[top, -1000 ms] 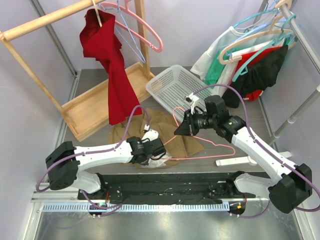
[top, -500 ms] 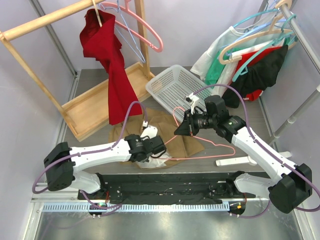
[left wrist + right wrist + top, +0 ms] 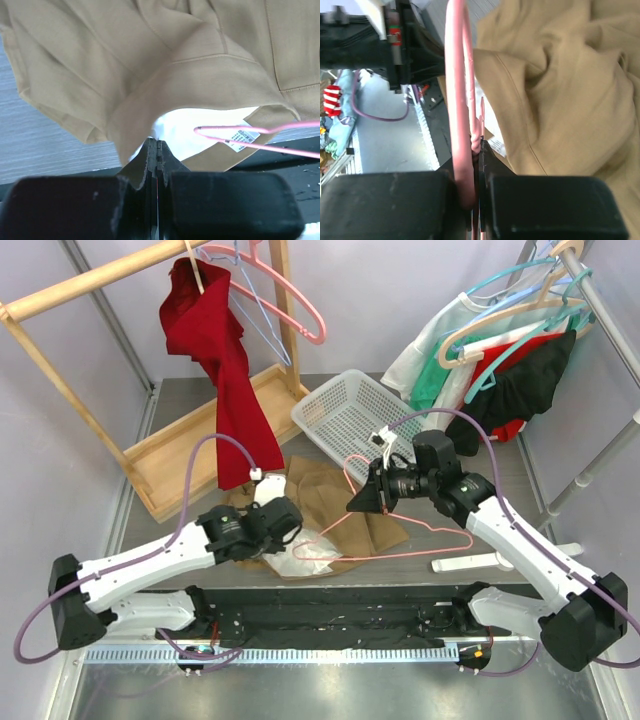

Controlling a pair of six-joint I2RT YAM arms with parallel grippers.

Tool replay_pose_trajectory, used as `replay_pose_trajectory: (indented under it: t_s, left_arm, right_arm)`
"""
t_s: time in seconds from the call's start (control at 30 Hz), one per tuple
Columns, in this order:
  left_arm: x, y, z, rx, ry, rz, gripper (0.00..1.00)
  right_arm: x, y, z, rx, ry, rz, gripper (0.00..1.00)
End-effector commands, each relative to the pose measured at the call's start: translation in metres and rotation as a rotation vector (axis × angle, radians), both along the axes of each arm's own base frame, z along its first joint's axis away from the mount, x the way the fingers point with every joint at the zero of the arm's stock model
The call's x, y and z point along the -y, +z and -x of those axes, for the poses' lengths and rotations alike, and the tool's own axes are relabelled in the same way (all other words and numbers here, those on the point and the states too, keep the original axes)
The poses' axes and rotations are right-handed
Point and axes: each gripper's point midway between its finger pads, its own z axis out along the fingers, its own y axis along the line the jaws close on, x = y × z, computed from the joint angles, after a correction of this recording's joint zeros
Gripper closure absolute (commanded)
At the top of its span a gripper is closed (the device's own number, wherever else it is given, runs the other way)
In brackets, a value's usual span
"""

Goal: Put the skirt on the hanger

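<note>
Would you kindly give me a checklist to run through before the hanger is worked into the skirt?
1. Is the left gripper shut on the skirt edge: ok.
2. Is the right gripper shut on the hanger: ok.
3. Is the skirt opening showing its lining: ok.
4. Is the hanger end inside the opening: cannot tell.
5. Is the skirt off the table: not ok.
</note>
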Motion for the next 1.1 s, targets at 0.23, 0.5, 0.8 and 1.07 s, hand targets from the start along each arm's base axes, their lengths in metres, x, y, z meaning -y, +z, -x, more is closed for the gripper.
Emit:
replay_pose_trajectory:
  t_s: [0.23, 0.5, 0.8, 1.07]
  left_arm:
    - [-0.008, 0.013, 0.001, 0.010, 0.075, 0.199, 1.00]
    - [-0.015, 0.021, 0.000, 0.037, 0.105, 0.218, 1.00]
    - [-0.026, 0.024, -0.002, 0.060, 0.135, 0.201, 1.00]
    - [-0.026, 0.023, 0.000, 0.055, 0.131, 0.206, 1.00]
  right_arm:
    - [-0.021, 0.063, -0.002, 0.144, 0.052, -0.252, 0.99]
    - [-0.032, 0.061, -0.003, 0.120, 0.095, -0.300, 0.99]
    - [-0.035, 0.049, 0.003, 0.088, 0.119, -0.279, 0.99]
    - [-0.040, 0.045, 0.005, 0.083, 0.106, -0.330, 0.99]
